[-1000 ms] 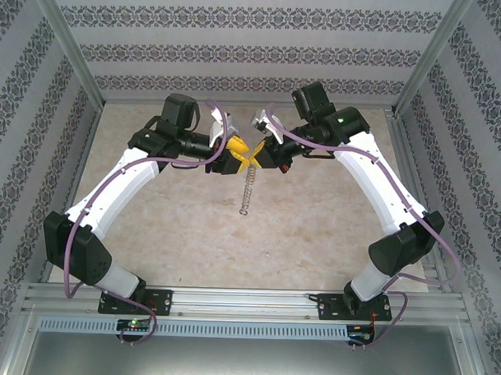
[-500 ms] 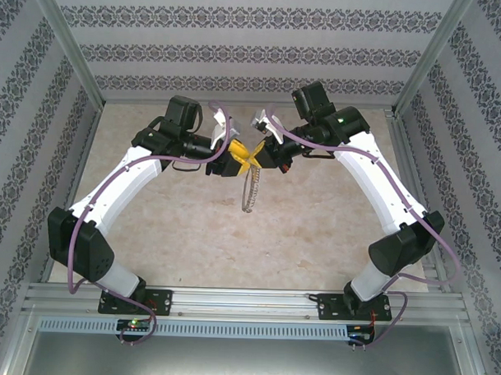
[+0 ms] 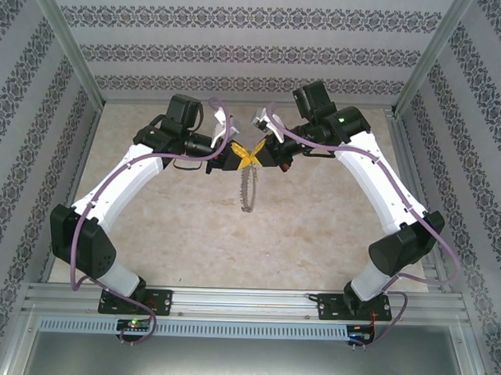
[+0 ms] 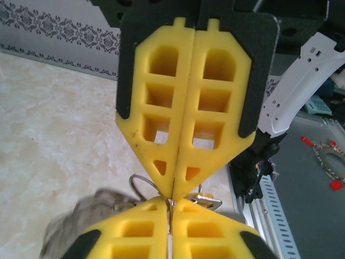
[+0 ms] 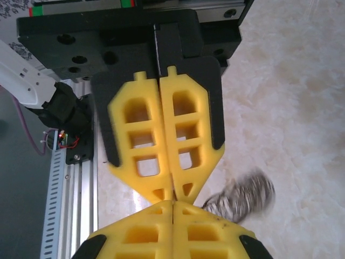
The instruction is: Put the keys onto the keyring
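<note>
From above, your left arm stood arched in over the pale table. The left gripper pointed right, above the far half of that table. In your left wrist view its yellow pads sat at the bottom edge, pressed flat together with no gap along the seam.

Just left of those tips a thin wire loop stuck out. Just right of them lay a small silver piece (you could not tell whether that was the key).

At the middle of the overhead view the two grippers met tip to tip. The keyring hung straight down from that meeting point as a narrow silver strip. Both wrist views showed it mostly as a grey smear beside the tips. You could not tell which pair of pads was pinching its wire, nor whether its lower end touched the table.

The right gripper faced left, nose against the left one. In your right wrist view its own pads were likewise squeezed together along the whole seam. Behind it your right arm curved back toward its base at the near right.
</note>
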Action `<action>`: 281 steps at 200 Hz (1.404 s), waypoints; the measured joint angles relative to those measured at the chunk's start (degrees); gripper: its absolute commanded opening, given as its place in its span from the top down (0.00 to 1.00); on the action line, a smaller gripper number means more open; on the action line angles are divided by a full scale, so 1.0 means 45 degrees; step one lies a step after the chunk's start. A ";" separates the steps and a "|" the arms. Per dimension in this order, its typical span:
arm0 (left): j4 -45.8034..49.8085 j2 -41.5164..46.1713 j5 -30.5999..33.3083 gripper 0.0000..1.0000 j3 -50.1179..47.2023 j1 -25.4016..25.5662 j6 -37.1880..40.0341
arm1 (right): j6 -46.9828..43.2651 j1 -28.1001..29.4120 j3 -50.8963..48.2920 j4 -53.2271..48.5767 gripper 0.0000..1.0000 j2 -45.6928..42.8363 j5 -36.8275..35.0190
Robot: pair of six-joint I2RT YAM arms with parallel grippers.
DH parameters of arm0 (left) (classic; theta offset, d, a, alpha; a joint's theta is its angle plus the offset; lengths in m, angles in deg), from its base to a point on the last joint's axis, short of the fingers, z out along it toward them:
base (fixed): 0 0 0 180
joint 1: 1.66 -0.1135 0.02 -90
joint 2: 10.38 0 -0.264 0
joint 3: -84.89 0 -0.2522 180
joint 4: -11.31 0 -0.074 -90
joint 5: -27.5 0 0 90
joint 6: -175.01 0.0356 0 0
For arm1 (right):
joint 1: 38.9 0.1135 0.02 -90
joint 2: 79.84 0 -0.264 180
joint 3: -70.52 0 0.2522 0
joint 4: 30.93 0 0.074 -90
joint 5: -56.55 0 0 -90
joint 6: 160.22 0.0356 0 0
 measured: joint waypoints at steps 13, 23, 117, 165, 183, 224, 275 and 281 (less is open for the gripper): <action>0.0010 0.0000 -0.0024 1.00 0.0005 -0.0034 0.0049 | 0.0000 0.0005 0.0000 0.0044 1.00 0.0000 0.0000; 0.0005 0.0000 -0.0024 1.00 0.0005 -0.0039 0.0049 | 0.0000 0.0005 0.0000 0.0058 1.00 0.0000 0.0000; -0.1161 0.0015 0.0126 1.00 -0.0345 -0.0068 -0.0661 | 0.1583 -0.0306 -0.2268 0.2506 0.57 -0.1923 0.0058; -0.2254 0.0461 0.0301 1.00 -0.1122 -0.0068 -0.1268 | 0.4789 -0.1569 -0.6751 0.7072 0.59 -0.5265 0.0301; -0.2759 0.0593 0.0311 1.00 -0.1302 -0.0068 -0.1535 | 0.6023 -0.1739 -0.8102 0.8733 0.59 -0.5746 0.0699; -0.3463 0.0704 0.0262 1.00 -0.1574 -0.0068 -0.2055 | 0.8223 -0.1778 -1.0054 1.2094 0.59 -0.5600 0.1778; -0.3871 0.0714 0.0257 1.00 -0.1603 -0.0068 -0.2375 | 0.9976 -0.1783 -1.0681 1.5135 0.61 -0.4949 0.2686; -0.3905 0.0714 0.0257 1.00 -0.1627 -0.0068 -0.2409 | 1.0098 -0.1783 -1.0681 1.5339 0.62 -0.4886 0.2744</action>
